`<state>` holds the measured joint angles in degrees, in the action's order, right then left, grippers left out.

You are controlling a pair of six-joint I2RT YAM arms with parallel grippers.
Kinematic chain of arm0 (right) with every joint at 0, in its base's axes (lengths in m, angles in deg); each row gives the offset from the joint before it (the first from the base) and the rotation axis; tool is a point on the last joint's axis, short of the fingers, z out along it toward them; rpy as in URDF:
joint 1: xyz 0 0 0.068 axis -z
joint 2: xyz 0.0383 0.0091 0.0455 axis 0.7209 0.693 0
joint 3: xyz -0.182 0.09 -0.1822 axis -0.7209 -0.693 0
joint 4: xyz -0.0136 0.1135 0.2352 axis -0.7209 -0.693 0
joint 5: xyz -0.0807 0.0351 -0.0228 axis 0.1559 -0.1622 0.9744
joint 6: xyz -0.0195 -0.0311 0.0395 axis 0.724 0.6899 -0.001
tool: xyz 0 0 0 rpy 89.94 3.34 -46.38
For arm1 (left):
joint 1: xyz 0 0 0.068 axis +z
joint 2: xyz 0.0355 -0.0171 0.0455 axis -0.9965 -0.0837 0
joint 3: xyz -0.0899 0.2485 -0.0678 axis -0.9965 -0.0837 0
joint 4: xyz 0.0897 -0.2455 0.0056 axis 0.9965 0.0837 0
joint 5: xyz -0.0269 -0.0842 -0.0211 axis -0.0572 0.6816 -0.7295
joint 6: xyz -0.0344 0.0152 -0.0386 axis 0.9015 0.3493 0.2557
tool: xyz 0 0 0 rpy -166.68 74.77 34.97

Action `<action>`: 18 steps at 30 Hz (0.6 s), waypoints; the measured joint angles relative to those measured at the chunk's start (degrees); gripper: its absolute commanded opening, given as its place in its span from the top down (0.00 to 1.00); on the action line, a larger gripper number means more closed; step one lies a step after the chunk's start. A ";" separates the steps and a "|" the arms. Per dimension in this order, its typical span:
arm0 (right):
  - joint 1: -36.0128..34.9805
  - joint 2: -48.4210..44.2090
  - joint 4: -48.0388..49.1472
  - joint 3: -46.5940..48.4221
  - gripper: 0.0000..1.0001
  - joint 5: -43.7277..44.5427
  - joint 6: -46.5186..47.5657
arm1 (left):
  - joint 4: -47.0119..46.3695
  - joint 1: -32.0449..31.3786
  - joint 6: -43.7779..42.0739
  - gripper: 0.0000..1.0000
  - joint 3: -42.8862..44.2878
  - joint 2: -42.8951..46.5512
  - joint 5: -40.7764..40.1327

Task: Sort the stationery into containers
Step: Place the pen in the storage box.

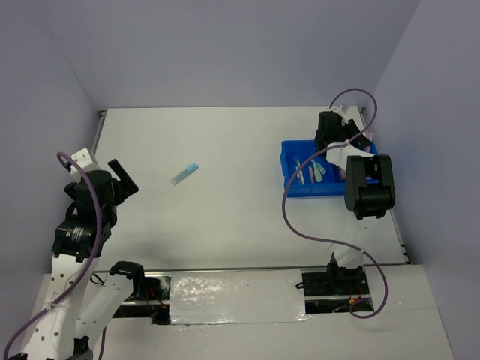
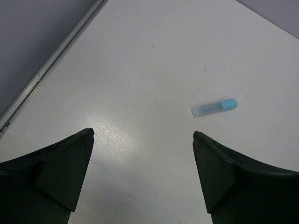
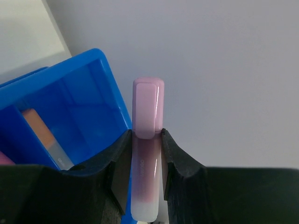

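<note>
The right gripper (image 3: pixel 146 135) is clamped on 1 lilac-pink stick (image 3: pixel 148 102), whose rounded cap pokes out past the fingertips. It is held just beside an outer wall of the blue tray (image 3: pixel 88 74), which the top view shows to be at the tray's far right corner. An orange stick (image 3: pixel 39 122) lies inside the tray, along with several thin items (image 1: pixel 309 172) too small to name. The left gripper (image 2: pixel 142 134) hangs over the white table (image 2: pixel 140 70), fingers spread wide and holding nothing. 1 clear stick with a light blue cap (image 2: pixel 214 107) lies on the table near it, well apart from the tray.
</note>
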<state>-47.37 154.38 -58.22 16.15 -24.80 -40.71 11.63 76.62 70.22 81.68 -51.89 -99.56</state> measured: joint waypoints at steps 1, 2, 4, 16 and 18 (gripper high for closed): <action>0.07 0.02 -0.31 0.00 0.86 0.00 -0.59 | 0.00 0.00 -0.02 0.01 0.00 0.02 0.00; 0.15 0.04 -0.63 0.00 0.71 0.02 -1.14 | -0.02 0.00 -0.04 0.01 0.00 0.02 0.00; 0.28 0.13 -1.46 0.00 0.65 0.04 -1.99 | -0.04 -0.11 -0.07 0.01 0.00 0.02 0.00; 0.48 0.52 -4.63 -0.09 0.23 0.46 -5.86 | -0.35 -0.70 -1.14 0.01 -0.02 0.17 0.02; 0.48 0.52 -5.33 -0.09 0.22 0.42 -6.69 | -0.37 -0.72 -1.14 0.01 -0.02 0.17 0.02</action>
<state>-46.89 154.91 -63.55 16.06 -24.38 -47.39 11.26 75.90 69.08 81.66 -51.71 -99.54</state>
